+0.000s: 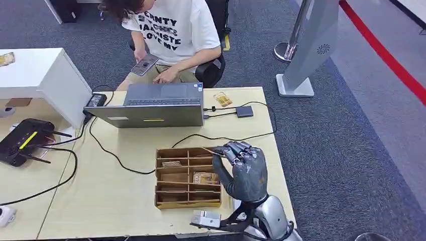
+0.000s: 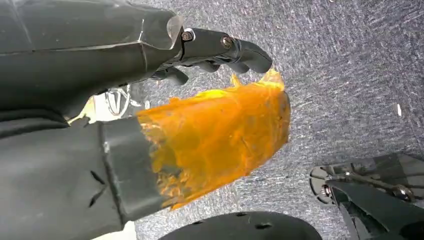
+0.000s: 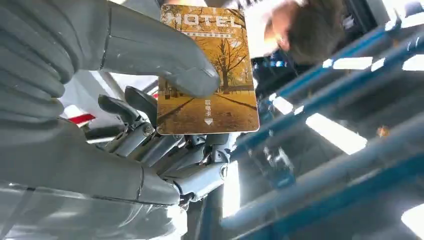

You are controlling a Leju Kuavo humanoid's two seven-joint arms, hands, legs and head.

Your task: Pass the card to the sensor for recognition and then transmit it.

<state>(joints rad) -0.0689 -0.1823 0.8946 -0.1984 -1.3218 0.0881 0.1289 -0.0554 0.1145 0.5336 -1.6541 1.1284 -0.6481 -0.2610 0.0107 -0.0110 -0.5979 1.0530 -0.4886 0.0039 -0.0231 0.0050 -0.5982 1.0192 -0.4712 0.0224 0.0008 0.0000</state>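
My right hand (image 1: 243, 170) hovers over the right side of a wooden divided box (image 1: 157, 176) on the table. It pinches a yellow hotel card (image 3: 225, 112) between thumb and fingers; in the head view the card (image 1: 213, 150) appears edge-on. A small dark square reader (image 1: 244, 111) lies farther back on the table, cabled to the laptop (image 1: 155, 104). My left hand (image 2: 125, 65) hangs over grey carpet, holding nothing, its tape-wrapped thumb (image 2: 220, 140) apart from the fingers.
More cards lie in the box compartments (image 1: 205, 177), and one (image 1: 222, 99) lies by the laptop. A seated person (image 1: 173, 30) behind the laptop holds a phone (image 1: 144, 64). A black router (image 1: 22, 138) and cables lie at left. A white stand (image 1: 306, 45) is on the floor at right.
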